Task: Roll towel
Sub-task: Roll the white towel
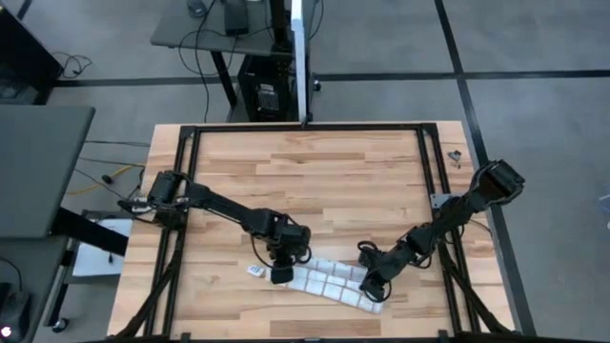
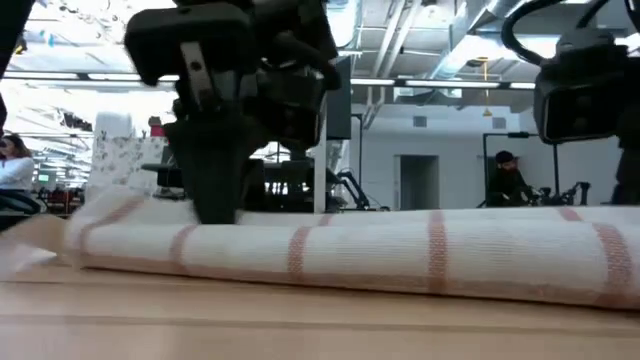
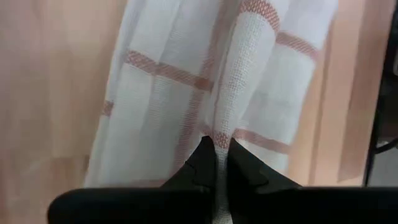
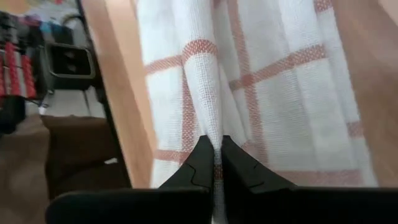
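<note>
The left gripper [image 1: 282, 274] and right gripper [image 1: 374, 290] each pinch a raised fold at opposite ends of the towel [image 1: 324, 282] lying between them on the counter [image 1: 315, 171].

Light wooden plank table [image 1: 315, 167] under a long, folded checked towel [image 1: 329, 282] near its front edge.

The left arm is stretched from the table's left edge toward the front middle, its left gripper [image 1: 281, 274] lowered with fingers [image 3: 205, 163] pinched together. The right arm is folded in from the right edge, its right gripper [image 1: 373, 291] likewise clamped, fingers [image 4: 202, 158] touching
</note>
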You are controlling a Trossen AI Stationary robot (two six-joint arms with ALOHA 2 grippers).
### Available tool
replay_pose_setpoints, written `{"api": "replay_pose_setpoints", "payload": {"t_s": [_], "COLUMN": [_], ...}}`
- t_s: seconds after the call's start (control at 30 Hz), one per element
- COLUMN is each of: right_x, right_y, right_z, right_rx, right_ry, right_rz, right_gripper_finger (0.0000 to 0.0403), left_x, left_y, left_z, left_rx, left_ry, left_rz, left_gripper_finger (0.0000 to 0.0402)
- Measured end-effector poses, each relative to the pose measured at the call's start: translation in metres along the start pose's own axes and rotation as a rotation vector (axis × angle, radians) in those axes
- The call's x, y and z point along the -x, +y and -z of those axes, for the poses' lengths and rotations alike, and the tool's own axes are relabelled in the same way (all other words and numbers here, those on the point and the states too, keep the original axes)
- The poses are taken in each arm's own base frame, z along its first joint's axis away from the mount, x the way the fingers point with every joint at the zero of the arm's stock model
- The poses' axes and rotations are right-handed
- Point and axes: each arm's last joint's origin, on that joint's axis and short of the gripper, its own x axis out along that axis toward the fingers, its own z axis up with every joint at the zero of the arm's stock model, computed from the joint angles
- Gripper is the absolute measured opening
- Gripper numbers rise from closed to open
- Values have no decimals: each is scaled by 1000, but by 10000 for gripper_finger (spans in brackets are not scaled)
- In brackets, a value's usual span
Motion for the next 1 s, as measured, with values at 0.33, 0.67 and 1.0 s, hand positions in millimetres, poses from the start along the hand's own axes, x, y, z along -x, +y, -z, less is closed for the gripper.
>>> {"api": "replay_pose_setpoints", "payload": {"t_s": [0.33, 0.67, 1.0], "right_x": [-2, 14, 45], "right_y": [-4, 2, 8], "right_z": [0, -2, -3], "right_rx": [-31, -19, 11], "right_ry": [23, 26, 19], "right_rz": [14, 7, 25], "right_gripper_finger": [51, 130, 137], "left_x": [5, 14, 44], "left_y": [2, 4, -6], "left_z": [0, 2, -16], "left_rx": [47, 61, 9], "left_ry": [-23, 7, -5], "left_rz": [-66, -88, -237], "left_gripper_finger": [35, 93, 94]}}
